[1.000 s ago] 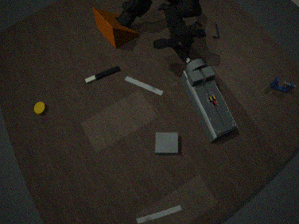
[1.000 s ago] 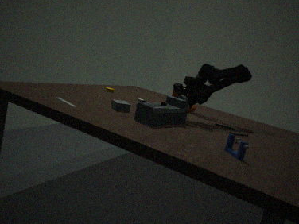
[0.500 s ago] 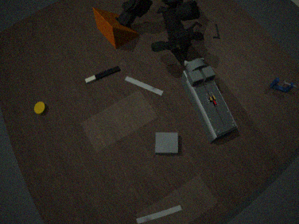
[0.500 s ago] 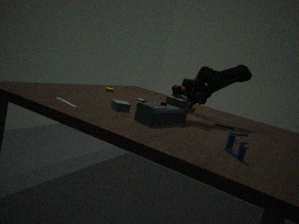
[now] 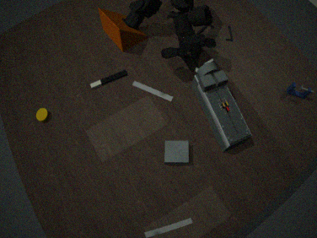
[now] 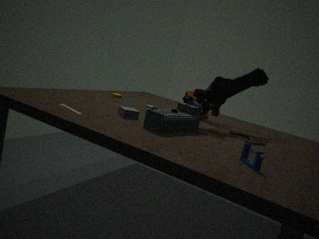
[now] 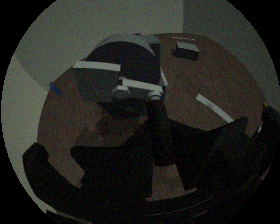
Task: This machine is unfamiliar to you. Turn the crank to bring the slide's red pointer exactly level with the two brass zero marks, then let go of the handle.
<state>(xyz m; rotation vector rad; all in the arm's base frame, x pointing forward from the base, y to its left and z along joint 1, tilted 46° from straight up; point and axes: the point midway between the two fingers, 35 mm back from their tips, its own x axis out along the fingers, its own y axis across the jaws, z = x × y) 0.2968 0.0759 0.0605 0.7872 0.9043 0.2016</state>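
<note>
The grey machine [image 5: 233, 124] [image 6: 170, 123] [image 7: 120, 57] has a long slotted top and a rounded housing at its crank end. The red pointer [image 5: 228, 109] shows small on the slotted top, close beside the yellow brass marks [image 5: 223, 105], apparently a little off them on the side away from the crank. A pale crank arm [image 7: 141, 85] crosses the machine's end face. The black crank handle [image 7: 159, 125] runs from its end towards me. My gripper [image 5: 192, 64] [image 7: 155, 121] is shut on the handle, with a dark finger on either side. Darkness hides the exact contact.
An orange wedge [image 5: 113, 29] lies beside the arm. A black-and-white rod [image 5: 109, 79], a white strip [image 5: 153, 91], a grey block [image 5: 176, 152] [image 6: 128, 113] [image 7: 186, 50] and a yellow disc [image 5: 41, 115] lie on the machine's one side, a blue bracket [image 5: 299, 93] [image 6: 251, 157] on its other.
</note>
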